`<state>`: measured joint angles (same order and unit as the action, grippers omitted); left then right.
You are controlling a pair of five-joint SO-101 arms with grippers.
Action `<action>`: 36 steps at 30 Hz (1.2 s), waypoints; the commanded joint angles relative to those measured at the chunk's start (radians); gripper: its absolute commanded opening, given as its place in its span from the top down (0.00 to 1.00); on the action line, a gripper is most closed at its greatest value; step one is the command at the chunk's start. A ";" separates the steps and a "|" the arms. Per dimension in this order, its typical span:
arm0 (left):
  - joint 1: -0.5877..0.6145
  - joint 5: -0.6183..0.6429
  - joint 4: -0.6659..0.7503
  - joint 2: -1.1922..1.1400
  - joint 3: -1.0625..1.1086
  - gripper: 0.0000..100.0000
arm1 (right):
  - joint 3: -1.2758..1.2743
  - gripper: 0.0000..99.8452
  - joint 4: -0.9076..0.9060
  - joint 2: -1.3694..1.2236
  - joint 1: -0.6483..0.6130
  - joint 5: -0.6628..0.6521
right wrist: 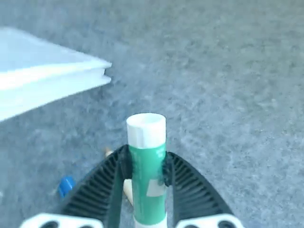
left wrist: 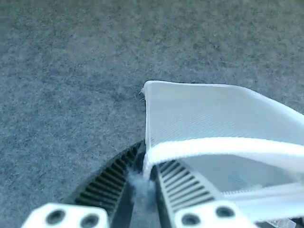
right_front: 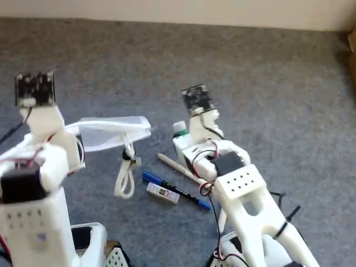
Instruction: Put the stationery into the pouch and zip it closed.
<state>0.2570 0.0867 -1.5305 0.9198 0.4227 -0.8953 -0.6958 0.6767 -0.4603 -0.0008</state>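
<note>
Just over the grey surface (right_front: 267, 83), hanging by one end from the left gripper (left wrist: 146, 159), clamped tight on its edge: translucent mesh pouch (right_front: 114, 132), light, limp, likely to sag and fold; best taken at the stiffer zip band. Pinched in the right gripper (right wrist: 146, 159), white cap poking past the tips, near the pouch's free end: green glue stick (right wrist: 147, 185), rigid, smooth, probably slippery. Lying on the surface between the arms: blue pen (right_front: 175, 189), pencil (right_front: 175, 167).
</note>
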 commanded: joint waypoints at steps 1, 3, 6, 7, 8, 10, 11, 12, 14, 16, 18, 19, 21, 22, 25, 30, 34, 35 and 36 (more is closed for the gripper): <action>-0.033 0.009 -0.055 -0.176 -0.194 0.99 | -0.007 0.99 0.016 0.082 0.035 0.066; -0.033 0.035 -0.083 -0.229 -0.254 0.99 | -0.024 0.99 0.019 0.110 0.036 0.094; -0.035 0.043 -0.117 -0.303 -0.340 0.99 | -0.038 0.99 0.019 0.162 0.033 0.140; -0.035 0.044 -0.130 -0.326 -0.369 0.99 | -0.047 0.99 0.019 0.182 0.033 0.149; -0.035 0.044 -0.147 -0.354 -0.395 0.99 | -0.053 0.99 0.019 0.203 0.036 0.155; -0.035 0.044 -0.183 -0.412 -0.438 0.99 | -0.067 0.99 0.019 0.249 0.036 0.161; -0.035 0.048 -0.193 -0.440 -0.452 0.99 | -0.073 0.99 0.019 0.274 0.036 0.161; -0.035 0.063 -0.198 -0.461 -0.461 0.99 | -0.079 0.99 0.019 0.300 0.036 0.161; -0.033 0.081 -0.196 -0.495 -0.469 0.99 | -0.082 0.99 0.019 0.354 0.036 0.160; -0.033 0.084 -0.195 -0.504 -0.470 0.99 | -0.082 0.99 0.019 0.404 0.036 0.158; -0.033 0.086 -0.195 -0.504 -0.472 0.99 | -0.079 0.99 0.019 0.450 0.035 0.155; -0.033 0.086 -0.195 -0.504 -0.472 0.99 | -0.074 0.99 0.019 0.472 0.035 0.155; -0.033 0.086 -0.195 -0.504 -0.472 0.99 | -0.073 0.99 0.019 0.512 0.031 0.155; -0.033 0.086 -0.195 -0.504 -0.469 0.99 | -0.073 0.99 0.019 0.530 0.031 0.155; -0.031 0.110 -0.195 -0.507 -0.464 0.99 | -0.045 0.99 0.048 0.585 0.027 0.153; -0.030 0.118 -0.195 -0.506 -0.464 0.99 | -0.018 0.99 0.130 0.664 -0.051 0.153; -0.030 0.118 -0.195 -0.510 -0.464 0.99 | -0.012 0.99 0.228 0.691 -0.125 0.153; -0.030 0.118 -0.195 -0.512 -0.463 0.99 | -0.010 0.99 0.266 0.693 -0.142 0.152; -0.030 0.118 -0.195 -0.512 -0.463 0.99 | -0.010 0.99 0.314 0.693 -0.160 0.140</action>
<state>0.2447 0.1895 -1.7177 0.4319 -0.0284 -0.9843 -0.4979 1.3441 -0.5631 0.1511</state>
